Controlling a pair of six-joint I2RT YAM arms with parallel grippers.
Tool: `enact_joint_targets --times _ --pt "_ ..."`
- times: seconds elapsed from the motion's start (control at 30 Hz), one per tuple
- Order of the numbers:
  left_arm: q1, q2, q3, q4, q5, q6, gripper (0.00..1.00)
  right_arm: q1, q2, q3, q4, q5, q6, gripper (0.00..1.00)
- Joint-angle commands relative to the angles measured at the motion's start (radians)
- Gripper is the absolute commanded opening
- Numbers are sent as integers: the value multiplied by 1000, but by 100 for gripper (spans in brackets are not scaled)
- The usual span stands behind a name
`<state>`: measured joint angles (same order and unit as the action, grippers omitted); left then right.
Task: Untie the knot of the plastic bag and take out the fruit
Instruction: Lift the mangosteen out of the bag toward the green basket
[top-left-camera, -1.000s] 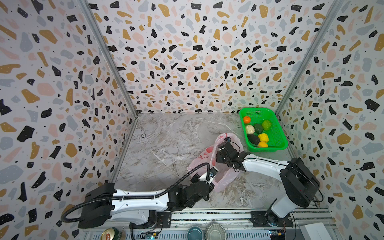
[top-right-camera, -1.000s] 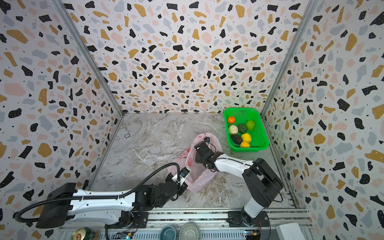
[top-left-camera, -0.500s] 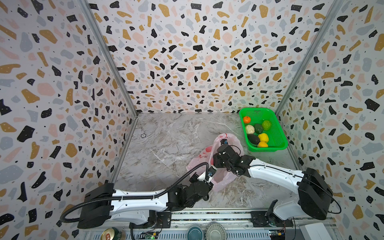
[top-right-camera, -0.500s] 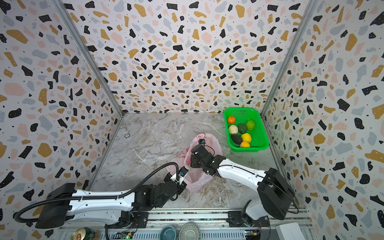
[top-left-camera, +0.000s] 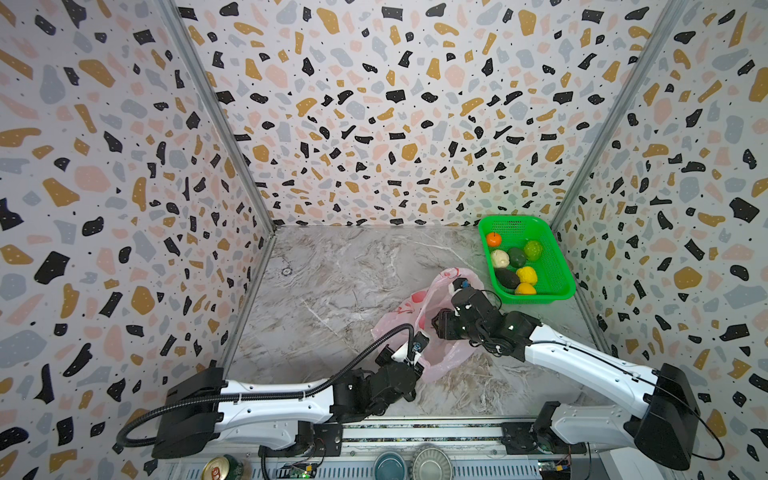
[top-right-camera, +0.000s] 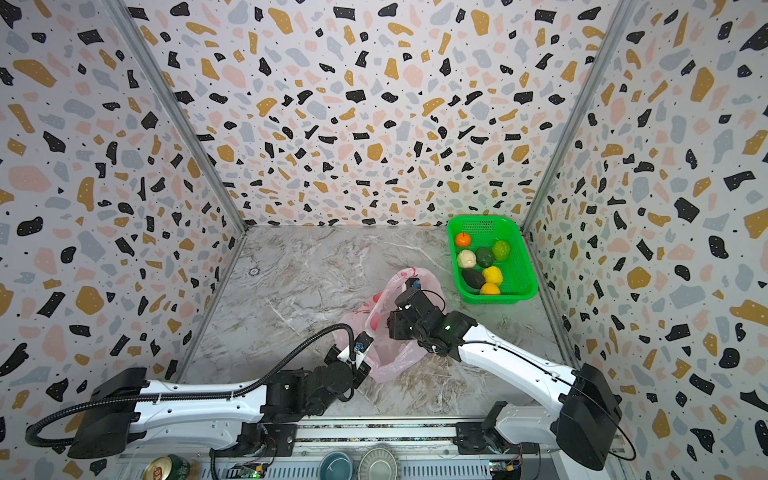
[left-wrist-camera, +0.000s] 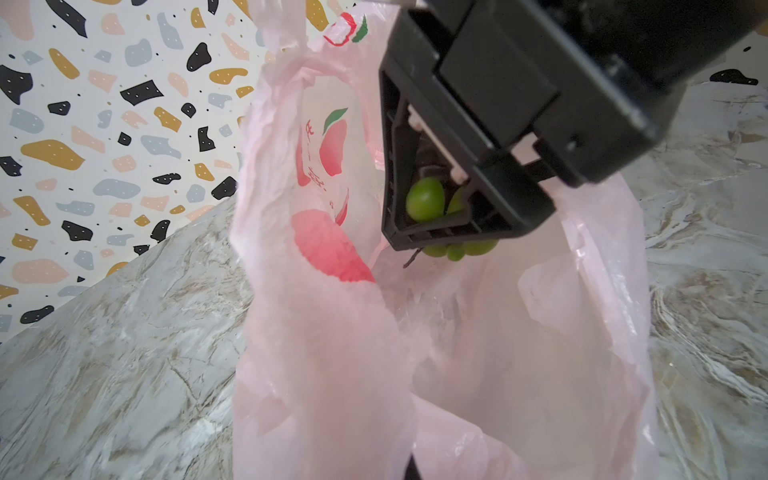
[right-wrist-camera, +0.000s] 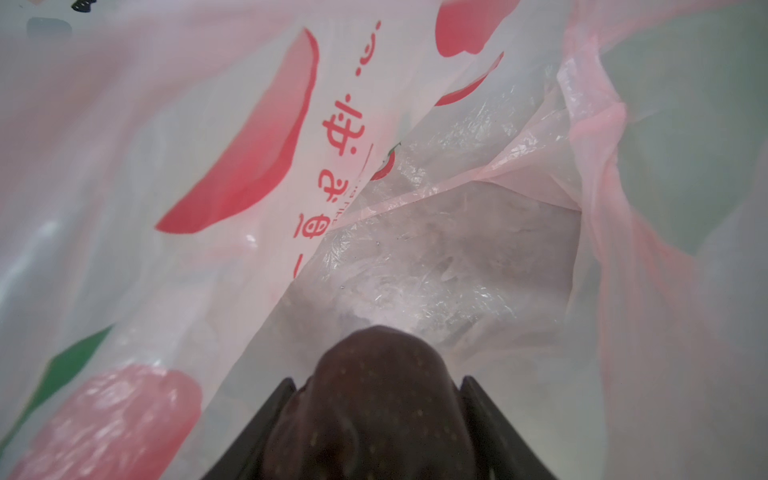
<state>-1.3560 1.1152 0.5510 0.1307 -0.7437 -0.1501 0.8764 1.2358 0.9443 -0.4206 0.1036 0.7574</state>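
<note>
Located bag (top-left-camera: 446, 359) on worktop (top-left-camera: 332, 299), lower centre-right in both top views; pink, crumpled, mouth open, red print on upper flaps. Found L tool (top-left-camera: 417, 360) at bag's lower-left edge, arm lying along bottom of frame. Jaws together, pinching pink film; L wrist view shows open bag and R tool. Found R tool (top-left-camera: 440, 326) extended in from lower right, tips inside bag mouth. Jaws part-way apart, clamped on fruit (right-wrist-camera: 374, 415): dark reddish-brown, pale-speckled in R wrist view. Noted green lobes (left-wrist-camera: 424, 201) w/ short stem betw same jaws in L wrist view; cannot tell whether one item or two. Held fruit within bag mouth; contact w/ bag floor not determinable. Logged green basket (top-left-camera: 550, 266) at upper right of worktop, in rt wall corner, near bag but apart. Counted seven pcs (top-left-camera: 516, 257) inside: orange, cream, dk green, yellow-green, blackish, yellow, orange-yellow. Noted can (top-left-camera: 224, 467), blue bowl (top-left-camera: 388, 465), grey dish (top-left-camera: 432, 465) along bottom edge, off worktop.
</note>
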Motion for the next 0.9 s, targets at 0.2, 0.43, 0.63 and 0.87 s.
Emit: enact_joint_targets --times 0.2,0.43,0.63,0.87 --pt "6 -3 1 10 -24 -15 0 -16 -85 135 -129 -5 -5 48" --pt "6 -5 -1 3 -29 -19 0 -152 -120 211 -148 -64 -56 48" --pt "10 -17 -1 -14 -36 -24 0 -334 -114 242 -140 -115 -141 48" --pt "18 -23 -6 -20 -25 -26 0 -610 -27 241 -2 -167 -242 48"
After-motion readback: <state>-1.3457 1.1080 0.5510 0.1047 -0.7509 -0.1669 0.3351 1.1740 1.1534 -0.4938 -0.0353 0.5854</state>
